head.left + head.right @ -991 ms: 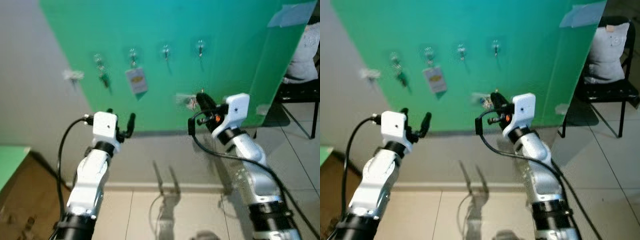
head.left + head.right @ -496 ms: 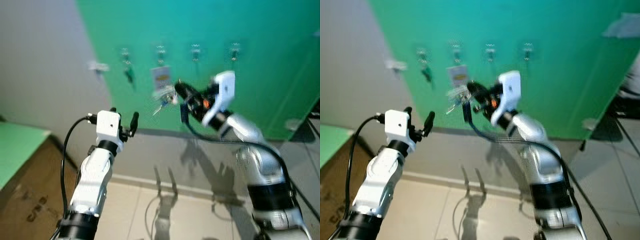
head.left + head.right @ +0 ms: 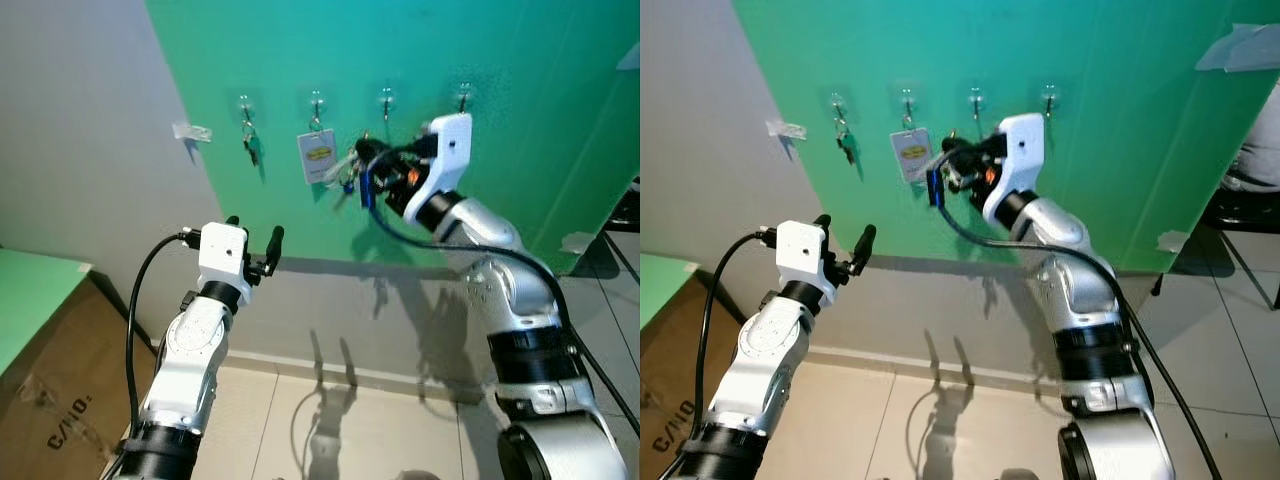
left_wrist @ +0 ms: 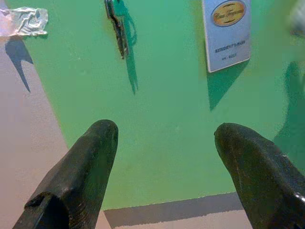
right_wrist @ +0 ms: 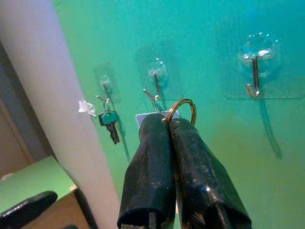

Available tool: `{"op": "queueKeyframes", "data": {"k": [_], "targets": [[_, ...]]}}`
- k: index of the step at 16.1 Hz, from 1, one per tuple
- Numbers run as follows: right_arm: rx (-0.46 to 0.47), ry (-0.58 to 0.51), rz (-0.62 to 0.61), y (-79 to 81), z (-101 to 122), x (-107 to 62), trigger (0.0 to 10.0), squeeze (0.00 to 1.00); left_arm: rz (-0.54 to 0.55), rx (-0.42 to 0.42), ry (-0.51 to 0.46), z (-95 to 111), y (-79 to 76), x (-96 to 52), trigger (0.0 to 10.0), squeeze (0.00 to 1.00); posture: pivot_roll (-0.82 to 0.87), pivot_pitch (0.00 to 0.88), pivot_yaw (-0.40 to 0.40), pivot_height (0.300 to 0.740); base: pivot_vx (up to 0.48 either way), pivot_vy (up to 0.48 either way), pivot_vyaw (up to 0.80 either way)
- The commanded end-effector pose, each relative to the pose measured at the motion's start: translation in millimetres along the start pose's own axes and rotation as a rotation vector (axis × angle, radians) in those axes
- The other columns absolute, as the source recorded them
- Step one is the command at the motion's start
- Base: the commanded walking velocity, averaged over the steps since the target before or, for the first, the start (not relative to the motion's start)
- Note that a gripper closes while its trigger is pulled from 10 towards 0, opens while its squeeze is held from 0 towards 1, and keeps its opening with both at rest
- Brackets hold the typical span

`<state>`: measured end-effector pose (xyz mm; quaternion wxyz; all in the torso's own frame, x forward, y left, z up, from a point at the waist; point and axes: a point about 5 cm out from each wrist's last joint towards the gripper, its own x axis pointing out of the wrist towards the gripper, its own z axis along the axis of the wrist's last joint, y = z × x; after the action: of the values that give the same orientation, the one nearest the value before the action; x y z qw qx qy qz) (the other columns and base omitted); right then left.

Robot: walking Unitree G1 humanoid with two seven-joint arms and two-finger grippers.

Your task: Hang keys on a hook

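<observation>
Raised since earlier, right hand (image 5: 178, 125) now near clear plastic wall hook (image 5: 255, 71) — pinching brass key ring (image 5: 183, 107) upright for threading. Left hand (image 4: 164, 138) spread, idle.

Bright, sharp frames, crisp shadows

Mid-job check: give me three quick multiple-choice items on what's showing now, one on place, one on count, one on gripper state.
1. Where is the right gripper?
A. Raised near the wall hooks
B. Hanging by the floor
C. Over the cardboard box

2. How many hooks are on the green board?
A. Two
B. Four
C. Six

3. The left gripper is:
A. Shut on keys
B. Shut, empty
C. Open, empty

Answers: 1 A, it is beside the third hook; 2 B, four in a row; 3 C, its fingers stand apart with nothing between.
</observation>
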<state>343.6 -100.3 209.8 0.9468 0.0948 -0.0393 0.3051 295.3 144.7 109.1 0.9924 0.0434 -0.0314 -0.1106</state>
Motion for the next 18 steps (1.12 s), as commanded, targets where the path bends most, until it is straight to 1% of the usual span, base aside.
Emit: {"op": "queueKeyframes", "data": {"k": [1,3,7,10,13,15,18], "targets": [[0.020,-0.037,0.023,3.2,9,6.0,0.0,0.00,0.001,0.014,0.002,0,2.7,-0.8,10.0,0.00,-0.18,0.000,0.105,0.740,0.000,0.000,0.00],[0.037,-0.051,0.038,4.2,12,8.5,0.0,0.00,-0.001,0.017,0.001,0,2.5,-0.6,10.0,0.00,-0.18,0.000,0.103,0.740,0.000,0.000,0.00],[0.072,-0.069,0.037,0.9,16,11.8,0.0,0.00,-0.009,0.025,-0.002,0,1.3,-0.7,10.0,0.00,-0.18,0.000,0.101,0.740,0.000,0.000,0.00],[0.076,-0.072,0.033,-0.2,16,12.3,0.0,0.00,-0.009,0.025,-0.002,0,1.3,-0.8,10.0,0.00,-0.18,0.000,0.100,0.740,0.000,0.000,0.00],[0.074,-0.094,-0.011,-11.0,20,12.9,0.0,0.00,-0.013,0.026,-0.002,-1,0.0,-0.7,10.0,0.00,-0.18,0.000,0.103,0.740,0.000,0.000,0.00],[0.070,-0.097,-0.021,-12.9,21,13.1,0.0,0.00,-0.014,0.026,-0.002,-1,-0.2,-0.6,10.0,0.00,-0.18,0.000,0.103,0.740,0.000,0.000,0.00],[0.068,-0.116,-0.093,-25.1,23,12.6,0.0,0.00,-0.018,0.025,0.000,-1,-1.0,-0.9,10.0,0.00,-0.18,0.000,0.104,0.740,0.000,0.000,0.00]]}}
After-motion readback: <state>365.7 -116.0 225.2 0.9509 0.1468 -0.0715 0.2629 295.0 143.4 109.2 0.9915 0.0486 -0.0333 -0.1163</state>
